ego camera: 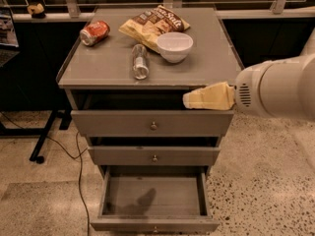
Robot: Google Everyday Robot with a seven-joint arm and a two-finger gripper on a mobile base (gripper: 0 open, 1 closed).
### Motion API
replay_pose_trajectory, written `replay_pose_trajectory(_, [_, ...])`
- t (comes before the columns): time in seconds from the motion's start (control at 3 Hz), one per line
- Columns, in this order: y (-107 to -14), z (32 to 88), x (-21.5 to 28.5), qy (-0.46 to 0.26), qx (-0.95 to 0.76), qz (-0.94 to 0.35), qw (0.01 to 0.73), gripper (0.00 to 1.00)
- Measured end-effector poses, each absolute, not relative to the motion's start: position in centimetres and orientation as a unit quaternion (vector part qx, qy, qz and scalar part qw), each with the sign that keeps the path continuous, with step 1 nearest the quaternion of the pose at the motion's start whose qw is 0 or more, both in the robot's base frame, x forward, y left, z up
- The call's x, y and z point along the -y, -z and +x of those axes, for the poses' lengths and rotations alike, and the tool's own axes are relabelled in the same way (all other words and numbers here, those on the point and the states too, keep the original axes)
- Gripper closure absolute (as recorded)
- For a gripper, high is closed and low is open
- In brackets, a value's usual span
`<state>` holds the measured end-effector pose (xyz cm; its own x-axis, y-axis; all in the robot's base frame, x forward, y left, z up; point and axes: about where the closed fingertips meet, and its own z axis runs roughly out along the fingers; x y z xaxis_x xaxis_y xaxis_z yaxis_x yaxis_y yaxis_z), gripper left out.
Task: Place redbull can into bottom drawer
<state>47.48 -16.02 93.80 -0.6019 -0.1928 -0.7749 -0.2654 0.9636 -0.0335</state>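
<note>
The redbull can (pixel 140 61) lies on its side on the cabinet top (pixel 103 65), its shiny round end facing the front edge. The bottom drawer (pixel 154 196) is pulled open and nothing lies in it. My gripper (pixel 197 99) has yellowish fingers and reaches in from the right on a thick white arm (pixel 278 86). It hovers in front of the cabinet's front right edge, to the right of the can and a little higher than it, and holds nothing that I can see.
A red-orange soda can (pixel 94 33) lies at the back left of the top. A chip bag (pixel 153 23) and a white bowl (pixel 174 46) sit at the back middle. The two upper drawers (pixel 153 126) are shut. A cable (pixel 78 166) runs on the floor at left.
</note>
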Motion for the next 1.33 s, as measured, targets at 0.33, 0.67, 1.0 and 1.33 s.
replay_pose_trajectory(0.33, [-94.7,48.5,15.8,-0.062,-0.883,-0.09,0.456,0.0])
replay_pose_trajectory(0.67, [-94.5,48.4,15.7,-0.067,-0.881,-0.083,0.46,0.0])
replay_pose_trajectory(1.0, [-93.6,50.2,14.1,-0.101,-0.876,-0.058,0.467,0.0])
replay_pose_trajectory(1.33, [-93.0,51.5,12.9,-0.13,-0.874,-0.031,0.468,0.0])
